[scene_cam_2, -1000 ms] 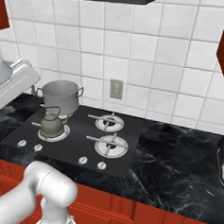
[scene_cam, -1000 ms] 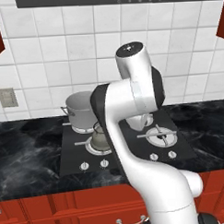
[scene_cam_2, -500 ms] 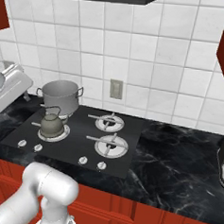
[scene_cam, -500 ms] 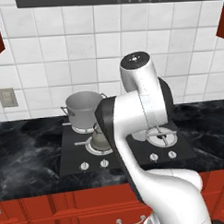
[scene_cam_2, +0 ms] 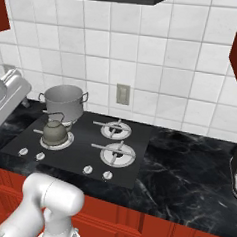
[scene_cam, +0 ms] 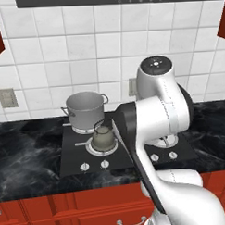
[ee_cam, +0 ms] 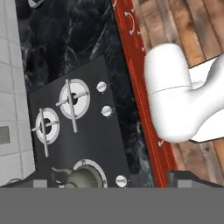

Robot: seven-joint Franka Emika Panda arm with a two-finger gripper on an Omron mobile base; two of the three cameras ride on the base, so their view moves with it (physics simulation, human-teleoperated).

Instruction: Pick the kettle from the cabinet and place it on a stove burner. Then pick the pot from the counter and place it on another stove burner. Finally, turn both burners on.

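Arm swung rightward since earlier; kettle and pot sit on burners, knobs still unturned, jaws released

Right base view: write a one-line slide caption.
Kettle and pot sit on the cooktop's two left burners.

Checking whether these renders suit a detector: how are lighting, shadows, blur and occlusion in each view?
Left base view: even, flat light, no blur; the arm covers the cooktop's right half, beside the kettle. Right base view: sharp, soft light, only faint shadow under the pot. Hand view: rolled sideways, sharp, with the kettle cut off at the bottom edge.
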